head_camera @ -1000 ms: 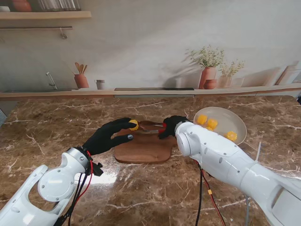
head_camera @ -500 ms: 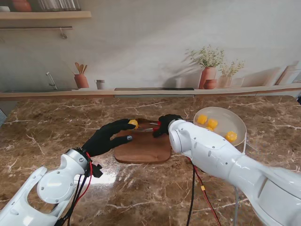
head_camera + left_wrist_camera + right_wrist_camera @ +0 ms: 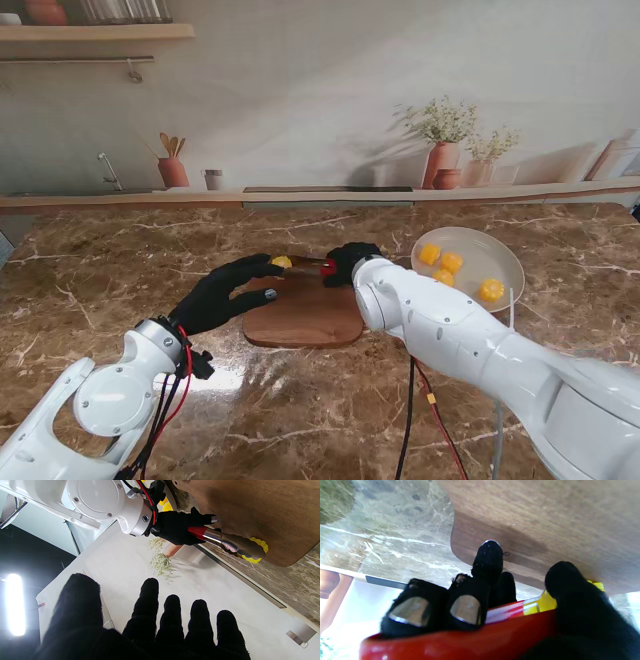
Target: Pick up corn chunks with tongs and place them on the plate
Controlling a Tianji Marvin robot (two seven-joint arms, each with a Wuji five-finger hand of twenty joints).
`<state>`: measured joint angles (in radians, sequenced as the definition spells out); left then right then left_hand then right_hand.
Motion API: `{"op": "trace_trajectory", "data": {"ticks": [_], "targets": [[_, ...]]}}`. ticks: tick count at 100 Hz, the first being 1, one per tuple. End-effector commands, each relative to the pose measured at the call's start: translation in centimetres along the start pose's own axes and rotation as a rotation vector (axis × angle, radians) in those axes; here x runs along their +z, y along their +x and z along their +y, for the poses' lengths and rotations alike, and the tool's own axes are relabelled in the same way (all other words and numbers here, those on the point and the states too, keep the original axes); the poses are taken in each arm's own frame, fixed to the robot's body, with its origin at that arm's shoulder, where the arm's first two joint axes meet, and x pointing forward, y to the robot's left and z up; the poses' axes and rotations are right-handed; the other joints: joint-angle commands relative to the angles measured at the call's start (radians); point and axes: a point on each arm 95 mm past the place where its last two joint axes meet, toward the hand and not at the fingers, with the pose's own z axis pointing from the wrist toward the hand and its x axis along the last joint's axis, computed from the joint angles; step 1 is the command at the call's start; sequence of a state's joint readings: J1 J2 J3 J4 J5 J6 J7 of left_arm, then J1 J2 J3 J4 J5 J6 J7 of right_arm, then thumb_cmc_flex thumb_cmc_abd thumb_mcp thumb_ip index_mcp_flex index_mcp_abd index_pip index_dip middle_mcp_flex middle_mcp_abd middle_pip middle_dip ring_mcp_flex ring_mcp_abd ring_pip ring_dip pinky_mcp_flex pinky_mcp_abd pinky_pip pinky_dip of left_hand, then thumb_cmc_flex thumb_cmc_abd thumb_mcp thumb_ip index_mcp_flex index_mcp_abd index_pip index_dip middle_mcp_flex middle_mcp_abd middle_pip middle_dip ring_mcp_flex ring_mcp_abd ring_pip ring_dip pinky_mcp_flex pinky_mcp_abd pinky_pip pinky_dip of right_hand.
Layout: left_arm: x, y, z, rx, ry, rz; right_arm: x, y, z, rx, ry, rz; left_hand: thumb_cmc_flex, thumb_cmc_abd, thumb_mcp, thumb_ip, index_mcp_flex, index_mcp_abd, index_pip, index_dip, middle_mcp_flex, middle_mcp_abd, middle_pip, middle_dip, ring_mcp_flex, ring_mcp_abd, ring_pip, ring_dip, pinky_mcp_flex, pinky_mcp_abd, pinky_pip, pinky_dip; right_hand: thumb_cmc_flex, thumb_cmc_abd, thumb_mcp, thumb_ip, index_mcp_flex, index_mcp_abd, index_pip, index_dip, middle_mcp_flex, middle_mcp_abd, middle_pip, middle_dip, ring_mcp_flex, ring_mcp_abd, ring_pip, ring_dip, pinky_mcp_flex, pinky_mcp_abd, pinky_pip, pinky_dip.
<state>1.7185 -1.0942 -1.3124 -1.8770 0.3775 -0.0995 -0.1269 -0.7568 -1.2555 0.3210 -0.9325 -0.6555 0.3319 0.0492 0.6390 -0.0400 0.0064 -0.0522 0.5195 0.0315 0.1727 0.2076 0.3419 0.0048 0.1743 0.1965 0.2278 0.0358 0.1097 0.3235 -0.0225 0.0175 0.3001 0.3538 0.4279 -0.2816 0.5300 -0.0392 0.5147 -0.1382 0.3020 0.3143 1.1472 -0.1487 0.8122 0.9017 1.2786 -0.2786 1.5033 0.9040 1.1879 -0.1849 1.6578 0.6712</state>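
Crowded far edge of the cutting board [image 3: 305, 318], open tabletop [image 3: 300, 410] nearer the robot.

The right hand [image 3: 348, 265] has its tongs [image 3: 310, 263] at the corn chunk [image 3: 282, 262], while the left hand stays still, well above the tabletop. The plate [image 3: 505, 268], holding four chunks, lies just right of the right hand. The board's near half stays bare.

My tongs [image 3: 225, 542] partly hide the corn chunk [image 3: 258, 552]; my right wrist view blurs their red handles [image 3: 460, 640].
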Motion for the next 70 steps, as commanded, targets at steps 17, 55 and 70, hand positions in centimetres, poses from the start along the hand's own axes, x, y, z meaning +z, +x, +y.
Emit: {"op": "trace_trajectory", "data": {"ticks": [17,55,70], "targets": [[-0.1,-0.1,0.3,-0.008,0.0,0.0,-0.7,-0.3,-1.0,-0.039,-0.022,-0.017,-0.005,0.035,-0.034,0.02,0.018,-0.033,-0.003,0.012,0.003,-0.011,-0.023,-0.004,-0.031,-0.01,-0.031,-0.013,-0.014,-0.008,-0.045,0.011,0.161,0.144,0.117,-0.068,0.065,-0.136,0.039,-0.023,0.111,0.059,-0.001,0.032,0.05,-0.091,0.189,0.029,0.036,-0.03,0.428,0.05],[0.0,-0.2,0.3,-0.009,0.001,0.009,-1.9,-1.7,-1.3,-0.009,-0.059,-0.04,-0.006,0.035,-0.034,0.02,0.016,-0.034,-0.003,0.012,0.003,-0.013,-0.023,-0.004,-0.029,-0.01,-0.031,-0.013,-0.014,-0.009,-0.045,0.012,0.161,0.145,0.132,-0.061,0.064,-0.081,0.074,-0.056,0.117,0.056,-0.002,0.037,0.05,-0.091,0.19,0.027,0.036,-0.03,0.43,0.046],[0.1,-0.2,0.4,-0.01,0.002,0.01,-3.0,-3.1,-0.9,0.005,-0.091,-0.077,-0.005,0.035,-0.034,0.02,0.016,-0.034,-0.003,0.011,0.003,-0.012,-0.024,-0.004,-0.03,-0.008,-0.031,-0.013,-0.014,-0.008,-0.046,0.012,0.155,0.144,0.141,-0.057,0.067,-0.073,0.077,-0.066,0.119,0.052,-0.002,0.036,0.05,-0.091,0.19,0.027,0.036,-0.03,0.429,0.045]]}}
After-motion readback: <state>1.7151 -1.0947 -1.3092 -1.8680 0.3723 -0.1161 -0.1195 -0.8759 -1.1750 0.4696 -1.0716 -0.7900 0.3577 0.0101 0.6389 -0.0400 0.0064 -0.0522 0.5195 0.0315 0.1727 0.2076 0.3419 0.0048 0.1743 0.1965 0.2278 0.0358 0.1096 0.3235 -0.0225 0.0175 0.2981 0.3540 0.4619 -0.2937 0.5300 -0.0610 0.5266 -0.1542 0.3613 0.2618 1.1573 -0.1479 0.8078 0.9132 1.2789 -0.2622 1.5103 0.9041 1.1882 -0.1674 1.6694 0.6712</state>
